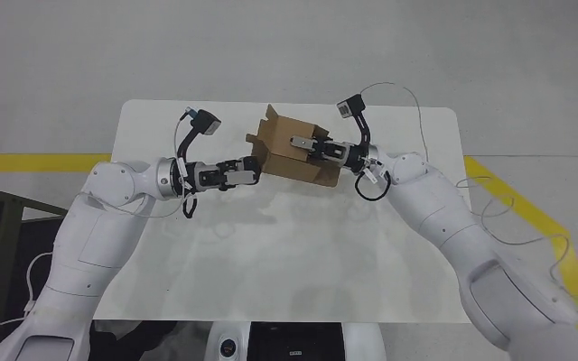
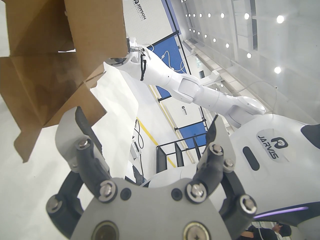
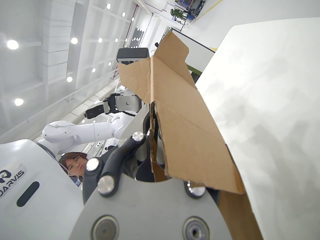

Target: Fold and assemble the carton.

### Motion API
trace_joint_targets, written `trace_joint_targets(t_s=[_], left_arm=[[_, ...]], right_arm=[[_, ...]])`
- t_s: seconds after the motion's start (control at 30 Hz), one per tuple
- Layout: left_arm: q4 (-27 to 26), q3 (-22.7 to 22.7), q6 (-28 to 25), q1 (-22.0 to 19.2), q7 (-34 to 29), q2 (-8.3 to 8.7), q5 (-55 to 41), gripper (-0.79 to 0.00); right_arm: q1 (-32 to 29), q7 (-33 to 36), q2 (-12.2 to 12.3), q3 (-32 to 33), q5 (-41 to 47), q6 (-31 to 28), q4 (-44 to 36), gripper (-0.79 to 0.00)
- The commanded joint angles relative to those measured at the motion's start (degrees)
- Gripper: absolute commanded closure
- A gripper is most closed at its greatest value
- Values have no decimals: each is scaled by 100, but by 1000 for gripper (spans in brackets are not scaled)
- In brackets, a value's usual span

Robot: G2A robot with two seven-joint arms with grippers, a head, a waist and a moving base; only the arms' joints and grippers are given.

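Note:
A brown cardboard carton (image 1: 287, 155) is held half-formed in the air above the far middle of the white table (image 1: 298, 262), with loose flaps sticking out on its left side. My right gripper (image 1: 312, 146) comes in from the right and is shut on the carton's upper edge. In the right wrist view a cardboard wall (image 3: 180, 116) sits between its fingers (image 3: 146, 128), and the second finger is hidden behind the cardboard. My left gripper (image 1: 256, 169) is open at the carton's left side. In the left wrist view the carton (image 2: 37, 51) has a flap (image 2: 92, 106) just past one open finger (image 2: 82, 123).
The table's near half is bare white surface (image 1: 289, 280). A yellow floor line (image 1: 45, 162) runs behind the table on both sides. A dark frame (image 1: 13, 217) stands off the table's left edge.

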Motion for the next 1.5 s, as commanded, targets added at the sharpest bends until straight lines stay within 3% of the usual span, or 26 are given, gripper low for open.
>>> trace_joint_targets(t_s=[0.0, 0.63, 1.47], left_arm=[[-22, 27, -3, 6, 4, -4, 18, -785], [-99, 87, -161, 27, 210, -17, 366, -785], [-146, 1, -369, 129, 342, 8, 547, -785]], right_arm=[[9, -11, -47, 10, -5, -11, 41, 0], [14, 43, -433, 154, -167, 52, 209, 0], [-271, 456, -450, 636, -319, 455, -93, 0]])
